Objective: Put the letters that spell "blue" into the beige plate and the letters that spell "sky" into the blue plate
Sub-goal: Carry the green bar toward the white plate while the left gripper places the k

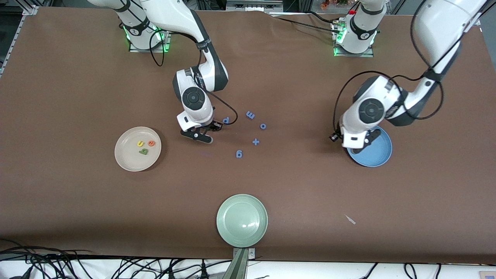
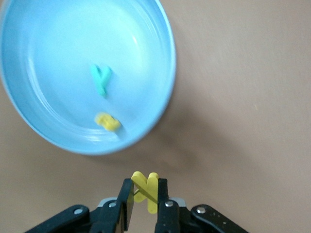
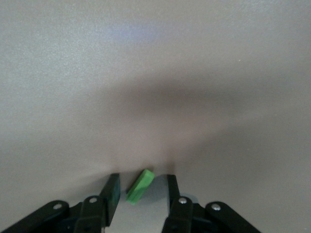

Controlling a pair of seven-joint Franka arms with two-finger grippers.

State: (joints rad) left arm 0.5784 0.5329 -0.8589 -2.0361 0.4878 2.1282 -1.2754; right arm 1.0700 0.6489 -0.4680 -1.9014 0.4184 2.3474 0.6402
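Note:
The blue plate (image 2: 53,43) (image 1: 378,155) holds a teal "y" (image 2: 101,78) and a yellow "s" (image 2: 108,121). My left gripper (image 2: 145,183) (image 1: 360,148) hangs by that plate's rim, shut on a yellow "k" (image 2: 146,190), over bare table just outside the rim. The beige plate (image 1: 128,162) carries the yellow "u" (image 1: 140,143), orange "e" (image 1: 151,143) and dark green "b" (image 1: 143,151). My right gripper (image 3: 142,179) (image 1: 197,136) is down at the table, open, its fingers either side of the light green "l" (image 3: 140,187) with gaps on both sides.
Several all-blue small letters and a plus sign (image 1: 255,142) lie mid-table beside the right gripper, one of them (image 1: 226,120) close to it. A pale green plate (image 1: 242,221) sits near the front edge. A small pale scrap (image 1: 350,219) lies toward the left arm's end.

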